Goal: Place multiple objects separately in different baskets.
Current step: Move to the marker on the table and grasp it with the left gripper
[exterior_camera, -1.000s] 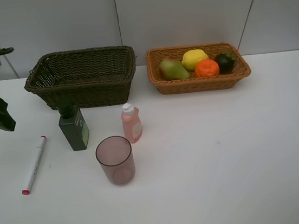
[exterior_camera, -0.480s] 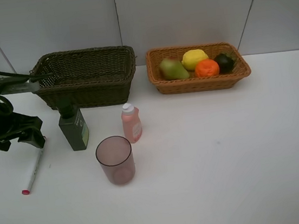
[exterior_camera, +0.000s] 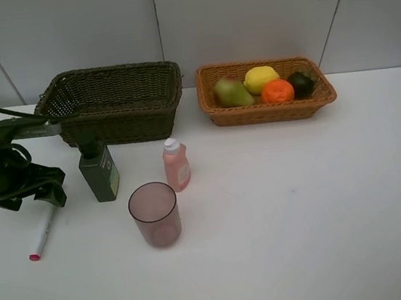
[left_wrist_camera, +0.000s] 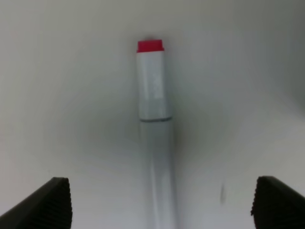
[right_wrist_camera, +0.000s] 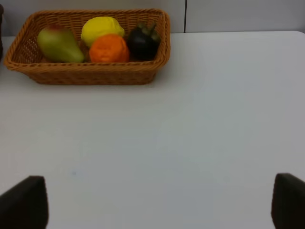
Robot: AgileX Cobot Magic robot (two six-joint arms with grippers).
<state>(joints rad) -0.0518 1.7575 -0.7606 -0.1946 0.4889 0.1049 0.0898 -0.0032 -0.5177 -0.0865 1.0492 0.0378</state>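
The place looked like a robotics test lab rather than a home. A bare white surface (exterior_camera: pixel 324 201) stood against a plain wall (exterior_camera: pixel 242 13) of pale panels with thin seams. A black robot arm (exterior_camera: pixel 2 171) hung over one end. Everyday things were laid out neatly apart: a dark basket (exterior_camera: pixel 110 102), a tan basket (exterior_camera: pixel 269 111) of fruit (exterior_camera: pixel 261 78), a green bottle (exterior_camera: pixel 99 173) and a pink cup (exterior_camera: pixel 154 214).
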